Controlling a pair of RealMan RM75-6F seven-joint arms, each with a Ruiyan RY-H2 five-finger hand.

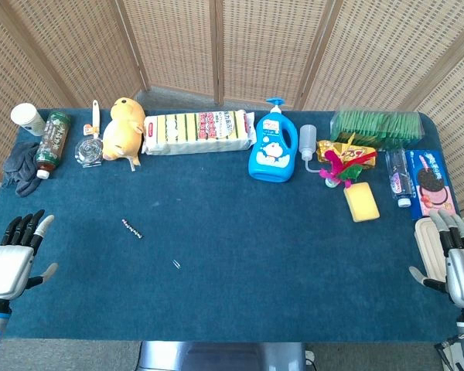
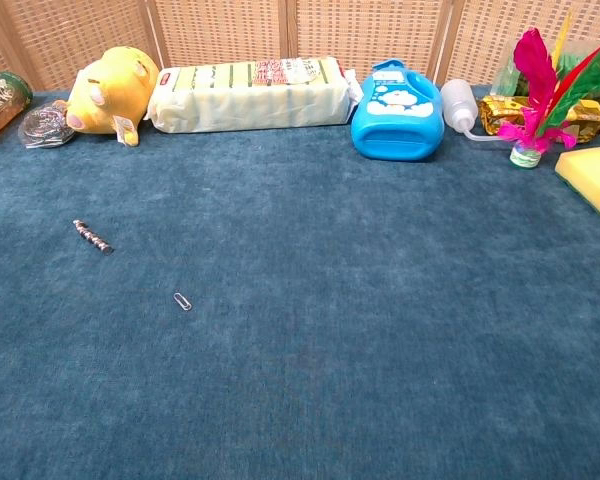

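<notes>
Head view gives us the blue table (image 1: 240, 294) first — our left hand (image 1: 14, 259) and right hand (image 1: 452, 255) rest at its near corners, fingers spread, holding nothing. Between them, well apart from both, lie a short drill bit (image 1: 132, 229) and, smaller still, a paper clip (image 1: 176, 264).

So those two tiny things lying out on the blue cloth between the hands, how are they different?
The drill bit is the longer, thicker one, a dark twisted rod; the paper clip is a short loop of thin wire. The drill bit lies nearer the left hand, the paper clip closer to the middle. Both lie flat, untouched, angled alike.
</notes>
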